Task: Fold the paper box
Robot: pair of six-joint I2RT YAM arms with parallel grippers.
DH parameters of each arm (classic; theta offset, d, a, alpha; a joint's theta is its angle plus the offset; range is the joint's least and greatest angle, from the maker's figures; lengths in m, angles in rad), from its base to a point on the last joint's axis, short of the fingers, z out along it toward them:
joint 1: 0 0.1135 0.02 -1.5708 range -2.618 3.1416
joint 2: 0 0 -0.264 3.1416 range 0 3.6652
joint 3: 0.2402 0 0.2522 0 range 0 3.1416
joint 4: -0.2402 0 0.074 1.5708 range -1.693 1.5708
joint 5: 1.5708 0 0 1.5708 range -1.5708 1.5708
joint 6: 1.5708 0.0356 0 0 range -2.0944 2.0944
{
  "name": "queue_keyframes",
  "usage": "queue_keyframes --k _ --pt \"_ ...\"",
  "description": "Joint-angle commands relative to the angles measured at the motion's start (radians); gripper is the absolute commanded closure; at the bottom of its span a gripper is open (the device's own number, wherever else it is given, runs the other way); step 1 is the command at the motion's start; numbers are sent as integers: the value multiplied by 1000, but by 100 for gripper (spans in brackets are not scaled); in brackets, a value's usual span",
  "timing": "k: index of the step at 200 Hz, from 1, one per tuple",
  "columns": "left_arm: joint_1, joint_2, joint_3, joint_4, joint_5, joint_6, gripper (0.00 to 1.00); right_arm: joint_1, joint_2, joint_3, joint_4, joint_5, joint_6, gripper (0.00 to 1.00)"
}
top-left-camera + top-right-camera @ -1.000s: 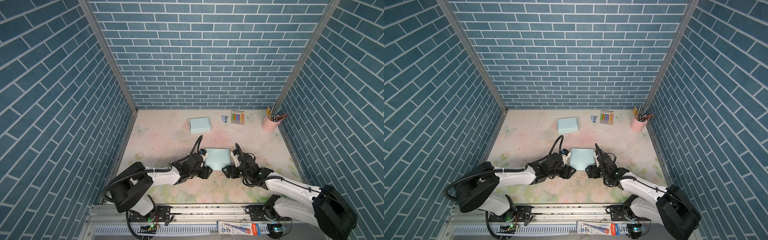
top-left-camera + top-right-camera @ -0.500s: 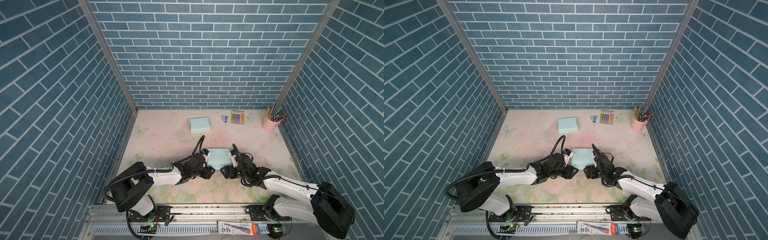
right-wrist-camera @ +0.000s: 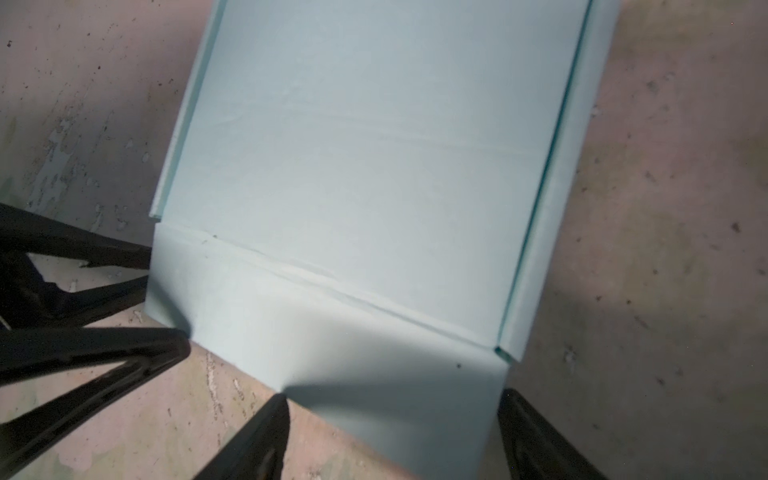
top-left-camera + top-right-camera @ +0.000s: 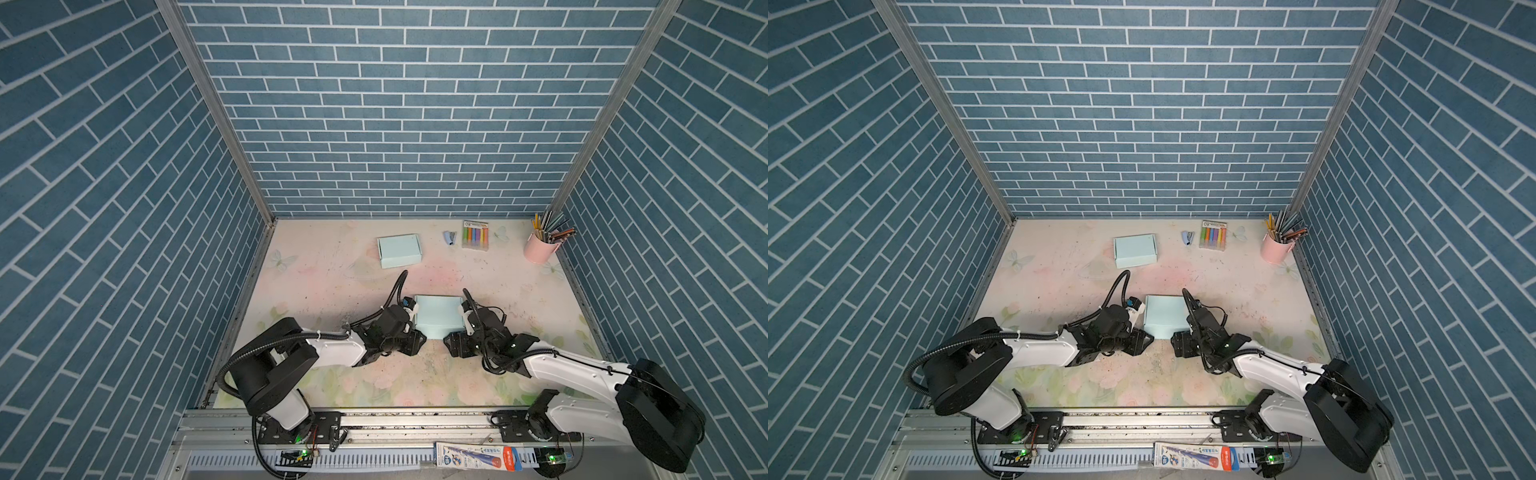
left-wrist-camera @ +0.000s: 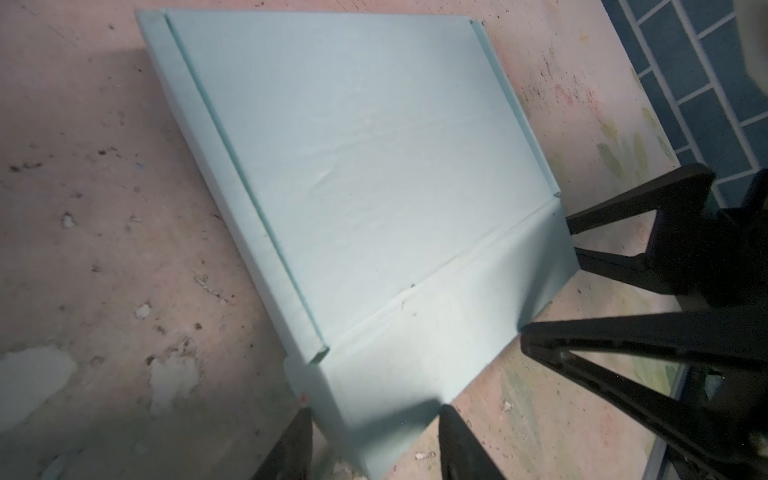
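Note:
The paper box (image 4: 438, 313) (image 4: 1163, 311) is light blue and lies flat-topped at the table's middle, with its front flap (image 5: 436, 332) (image 3: 353, 353) spread toward me. My left gripper (image 4: 415, 338) (image 4: 1144, 340) (image 5: 374, 440) is open and straddles the flap's near left corner. My right gripper (image 4: 451, 338) (image 4: 1177, 340) (image 3: 395, 436) is open wider and straddles the flap's near right corner. Both grippers' fingertips rest low by the flap's edges. Each wrist view also shows the other gripper's black fingers (image 5: 602, 336) (image 3: 104, 349) at the opposite corner.
A second, closed light blue box (image 4: 398, 250) sits at the back. Beside it lie a small blue stapler (image 4: 449, 237) and a pack of coloured markers (image 4: 475, 235). A pink cup of pencils (image 4: 540, 249) stands at the back right. Brick walls enclose three sides.
My left gripper's jaws have narrowed around the flap's corner. Both arms have shifted only slightly, and the box has slid slightly to the right.

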Motion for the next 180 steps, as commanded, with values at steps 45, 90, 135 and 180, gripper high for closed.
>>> queue_keyframes --k 45,90,135,180 --pt "19 35 19 24 9 19 57 6 9 35 -18 64 -22 21" --pt "31 -5 -3 16 64 19 53 6 -8 48 -42 64 -29 19" --pt "72 -109 -41 -120 85 59 45 4 -71 43 -70 58 -3 13" --pt "98 -121 51 -169 60 114 47 -9 -90 36 -47 49 1 14"
